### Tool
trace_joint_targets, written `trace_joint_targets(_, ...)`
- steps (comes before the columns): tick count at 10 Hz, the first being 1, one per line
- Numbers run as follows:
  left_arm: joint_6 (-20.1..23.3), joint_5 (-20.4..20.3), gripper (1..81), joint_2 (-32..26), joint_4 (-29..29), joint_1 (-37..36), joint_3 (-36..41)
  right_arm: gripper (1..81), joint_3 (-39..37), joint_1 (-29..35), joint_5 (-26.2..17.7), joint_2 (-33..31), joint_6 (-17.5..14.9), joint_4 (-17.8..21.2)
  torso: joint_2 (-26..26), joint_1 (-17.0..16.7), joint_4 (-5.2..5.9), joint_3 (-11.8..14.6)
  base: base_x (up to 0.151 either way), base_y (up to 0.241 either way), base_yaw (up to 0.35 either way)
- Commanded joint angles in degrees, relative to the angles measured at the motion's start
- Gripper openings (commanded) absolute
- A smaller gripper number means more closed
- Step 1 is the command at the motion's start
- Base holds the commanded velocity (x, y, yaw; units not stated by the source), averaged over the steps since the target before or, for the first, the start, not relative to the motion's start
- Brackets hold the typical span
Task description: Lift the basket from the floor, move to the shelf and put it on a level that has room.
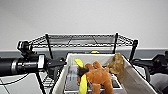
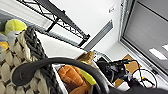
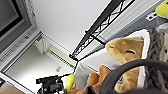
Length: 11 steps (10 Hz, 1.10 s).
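Cream woven basket (image 1: pixel 130 80) (white lining, plush toys (image 1: pixel 100 76) inside); left wrist view caught its dark braided rim (image 2: pixel 37 50). Both grippers were closed on the basket's rim.

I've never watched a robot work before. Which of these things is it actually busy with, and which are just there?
Part of the job:
basket, held up between both arms
shelf
its top level, right behind the basket

Just there:
orange plush toy in the basket
tan plush toy in the basket
yellow ball beside the basket
wall
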Motion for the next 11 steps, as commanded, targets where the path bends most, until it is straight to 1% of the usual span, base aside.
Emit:
trace_joint_targets(1, -4.33, -0.99, 1.0, 0.65, 0.13, -11.79, -3.66, 1.0, -2.91, 12.51, -1.31, 0.53, 3.65, 0.91, 0.0, 0.0, 0.0, 0.0, 0.0, 0.0, 0.0)
trace_joint_targets(4, -6.44, -0.64, 1.0, 2.86, -0.4, -15.56, -6.22, 1.0, -5.64, 17.09, -3.43, 2.55, 6.73, 0.9, 0.0, 0.0, 0.0, 0.0, 0.0, 0.0, 0.0)
trace_joint_targets(6, -6.62, 1.38, 1.0, 4.61, -2.86, -19.26, -8.41, 1.0, -6.53, 19.28, -3.52, 3.79, 8.41, 0.9, -0.02, 0.0, 0.0, 0.0, 0.0, 0.0, 0.0)
trace_joint_targets(8, -6.62, 3.4, 1.0, 4.88, -5.49, -22.68, -10.34, 1.0, -7.57, 20.52, -3.61, 4.75, 9.38, 0.82, -0.02, 0.0, 0.0, 0.0, 0.0, 0.0, 0.0)
trace_joint_targets(9, -6.62, 3.49, 1.0, 5.05, -6.11, -23.83, -10.87, 1.0, -8.11, 21.22, -3.69, 5.54, 9.64, 0.9, -0.02, 0.0, 0.0, 0.0, 0.0, 0.0, 0.0)
trace_joint_targets(11, -6.62, 4.37, 1.0, 6.1, -7.16, -25.33, -12.36, 1.0, -9.77, 24.47, -5.62, 7.3, 11.83, 0.9, -0.02, 0.0, 0.0, 0.0, 0.0, 0.0, 0.0)
